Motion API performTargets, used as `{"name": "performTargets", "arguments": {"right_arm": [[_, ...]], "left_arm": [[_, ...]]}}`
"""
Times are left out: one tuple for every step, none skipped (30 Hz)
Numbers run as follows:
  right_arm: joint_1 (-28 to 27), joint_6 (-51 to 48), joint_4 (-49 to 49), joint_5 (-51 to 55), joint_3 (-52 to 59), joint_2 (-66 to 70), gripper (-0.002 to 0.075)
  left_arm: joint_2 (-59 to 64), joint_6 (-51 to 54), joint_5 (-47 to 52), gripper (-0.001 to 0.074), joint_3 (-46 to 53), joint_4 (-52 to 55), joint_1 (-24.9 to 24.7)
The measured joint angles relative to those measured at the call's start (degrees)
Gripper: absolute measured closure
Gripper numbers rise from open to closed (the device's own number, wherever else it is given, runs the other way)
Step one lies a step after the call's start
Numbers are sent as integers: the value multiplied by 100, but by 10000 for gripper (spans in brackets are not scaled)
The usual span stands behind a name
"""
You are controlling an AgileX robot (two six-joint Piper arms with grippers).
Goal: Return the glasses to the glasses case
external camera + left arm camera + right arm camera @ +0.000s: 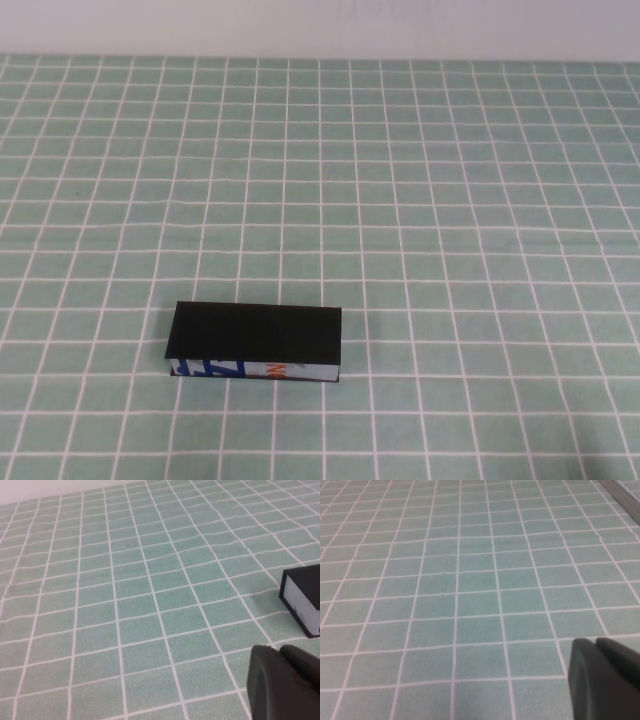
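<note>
A: Where did the glasses case [256,334] sit?

B: Near the front of the green checked tablecloth [450,200], a little to the robot's left, lid shut flat, white printed edge facing the robot. The left wrist view caught 1 end of it.

A: And the glasses?

B: Not visible in any of the 3 views. Whether they lay inside the shut case, I could not tell.

A: The grippers?

B: Neither showed in the high view. The left gripper [285,682] hung low over the cloth, near the case's end and apart from it; the right gripper [605,677] hung over bare cloth with no object near. Each showed only as 1 dark lump at the frame's corner, holding nothing; how wide the fingers stood I could not tell.

A: How would the case handle?

B: I judged it light, stiff and boxy, its black top perhaps slick. A grip across the 2 long sides seemed safest; the flap would lift from the printed front edge.
</note>
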Motion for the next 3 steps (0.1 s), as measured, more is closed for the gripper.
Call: {"name": "performTargets", "arguments": {"right_arm": [[0, 0, 0, 0, 0, 0, 739], [0, 0, 0, 0, 0, 0, 739], [0, 0, 0, 0, 0, 0, 739]], "left_arm": [[0, 0, 0, 737, 0, 0, 0], [0, 0, 0, 737, 0, 0, 0], [0, 0, 0, 737, 0, 0, 0]]}}
